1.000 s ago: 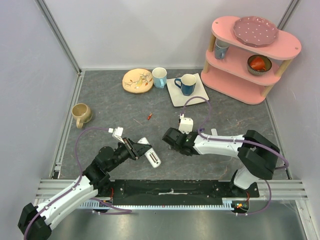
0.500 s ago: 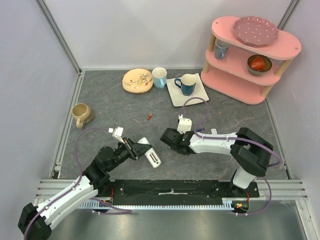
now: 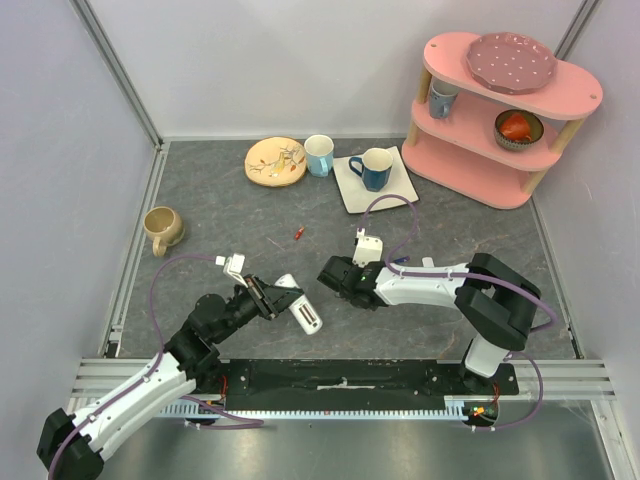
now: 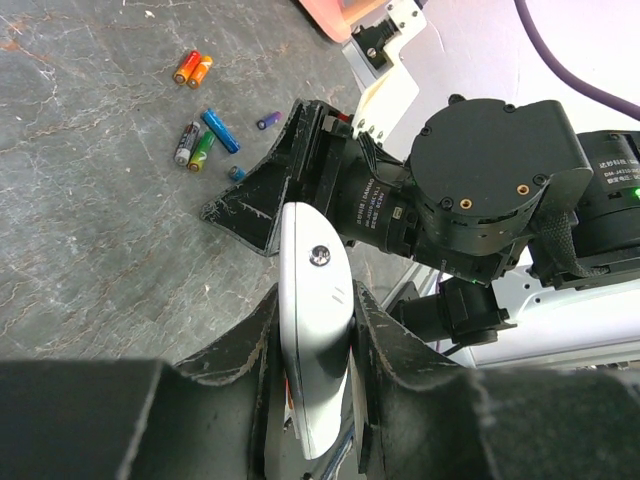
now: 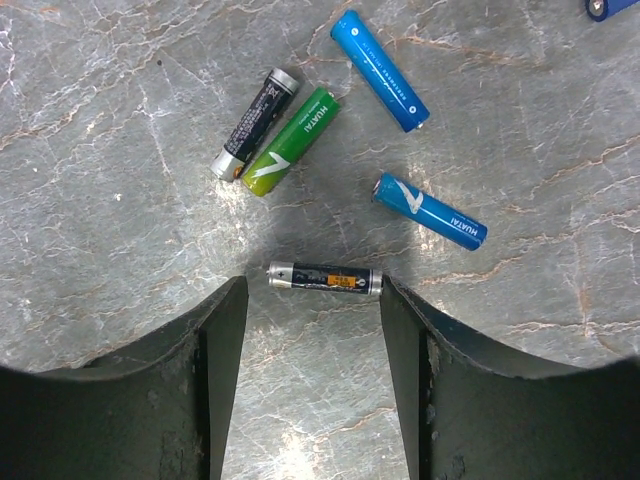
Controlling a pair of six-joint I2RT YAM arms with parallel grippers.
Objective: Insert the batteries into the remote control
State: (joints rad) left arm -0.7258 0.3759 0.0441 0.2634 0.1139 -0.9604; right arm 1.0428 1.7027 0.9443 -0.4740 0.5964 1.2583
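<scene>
- The right gripper (image 5: 312, 300) hangs low over the table with its fingers spread. The dark battery with an orange band (image 5: 325, 277) lies between the tips, at the lower middle of the right wrist view.
- That battery's long axis runs left to right, from one finger to the other. A small gap shows at its left end, and its right end sits just beside the finger. Closing would likely catch it end to end, a slippery hold.
- The blue battery (image 5: 430, 210), the green battery (image 5: 292, 140) and the black battery (image 5: 255, 122) lie above it in frame, none between the fingers.
- The left gripper (image 4: 315, 292) pinches the remote control (image 4: 315, 340), lower middle of its own view, just beside the right gripper, which is nearer the batteries.
- The orange batteries (image 4: 192, 68) lie at the upper left, well apart.
</scene>
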